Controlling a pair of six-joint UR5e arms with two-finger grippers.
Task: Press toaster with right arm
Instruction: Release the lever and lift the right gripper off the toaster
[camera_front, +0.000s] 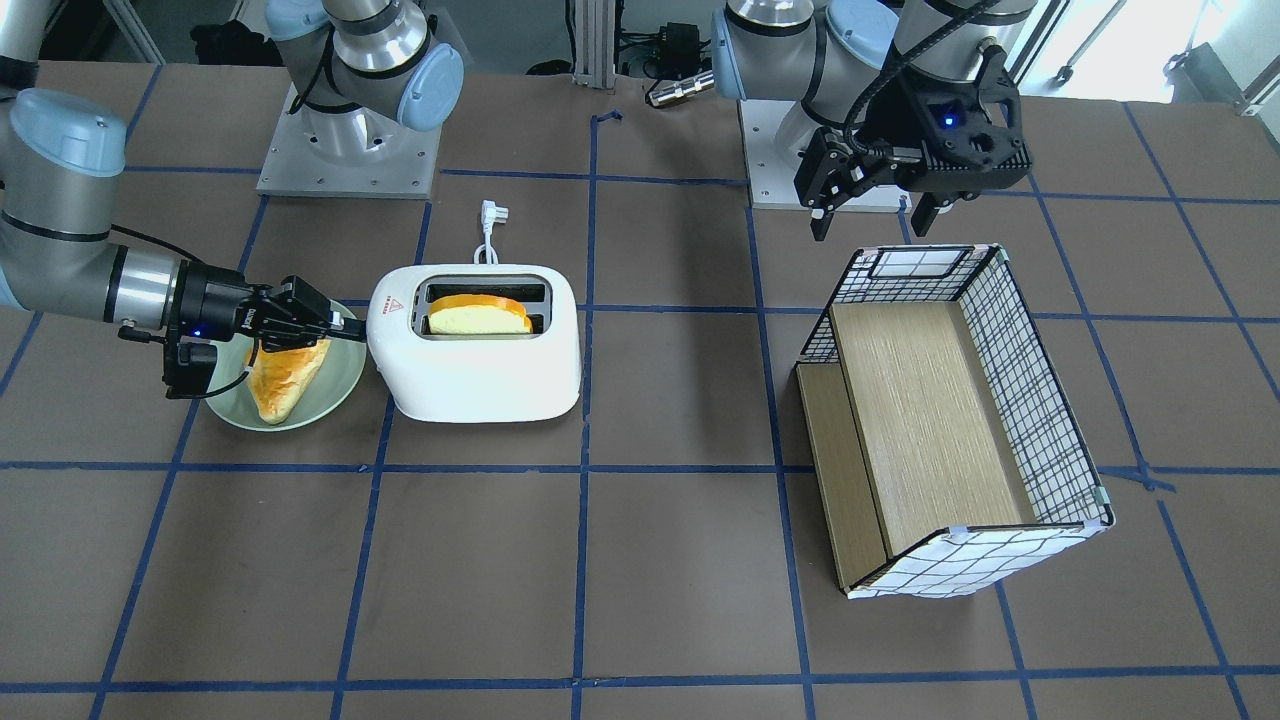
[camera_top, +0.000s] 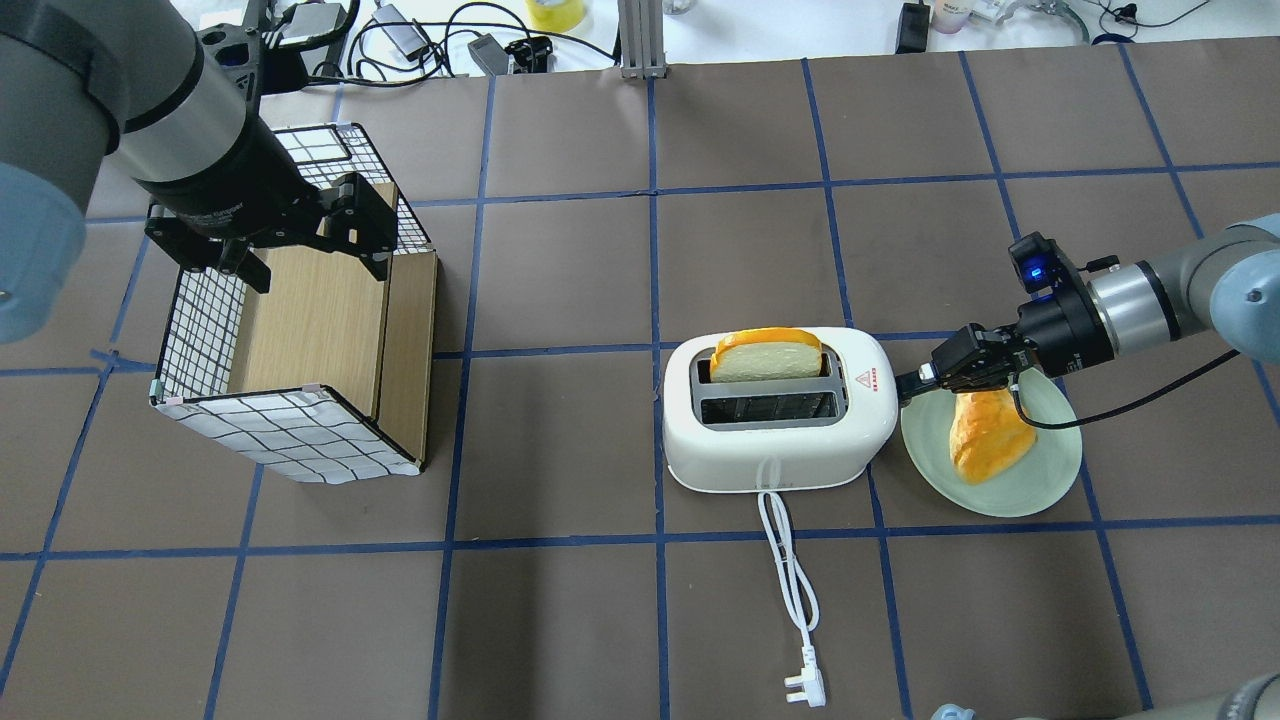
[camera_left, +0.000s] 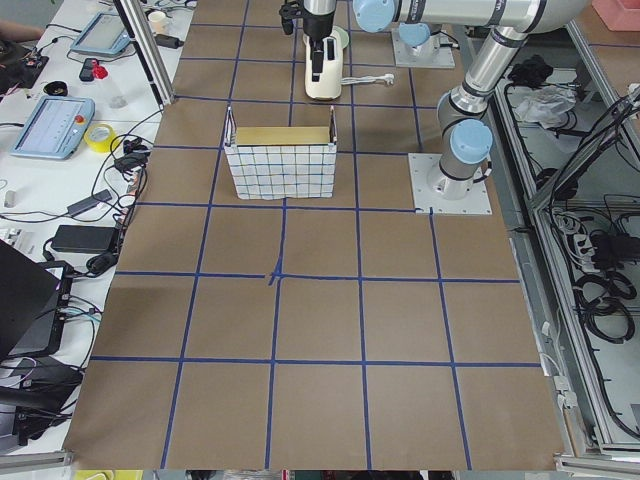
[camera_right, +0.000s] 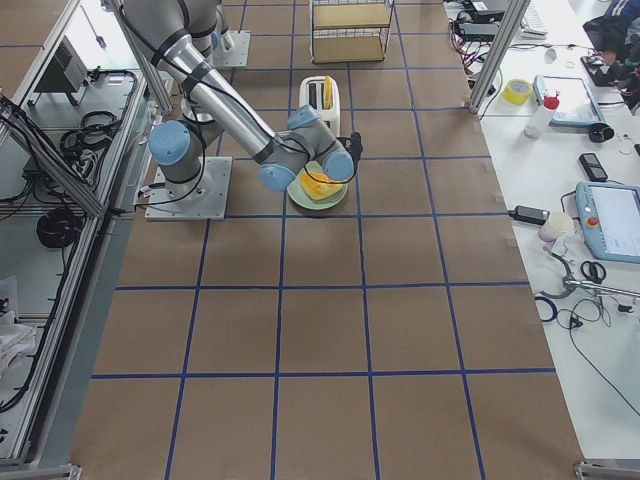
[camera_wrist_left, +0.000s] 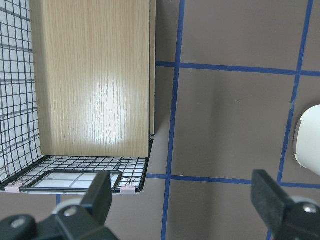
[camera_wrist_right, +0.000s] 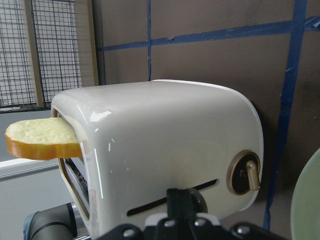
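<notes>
The white toaster (camera_top: 780, 440) stands mid-table with a slice of bread (camera_top: 765, 355) sticking up from one slot. It also shows in the front view (camera_front: 480, 375) and in the right wrist view (camera_wrist_right: 165, 135). My right gripper (camera_top: 908, 384) is shut and empty, its tips against the toaster's end at the lever slot. In the right wrist view its fingertips (camera_wrist_right: 180, 200) cover most of the grey lever knob; a brass dial (camera_wrist_right: 244, 172) sits beside it. My left gripper (camera_top: 300, 245) is open and empty above the wire basket (camera_top: 290, 440).
A pale green plate (camera_top: 1040, 480) with a piece of bread (camera_top: 990, 435) lies under my right wrist, next to the toaster. The toaster's white cord (camera_top: 790, 580) trails toward the robot's side. The basket (camera_front: 1030, 400) has a wooden floor.
</notes>
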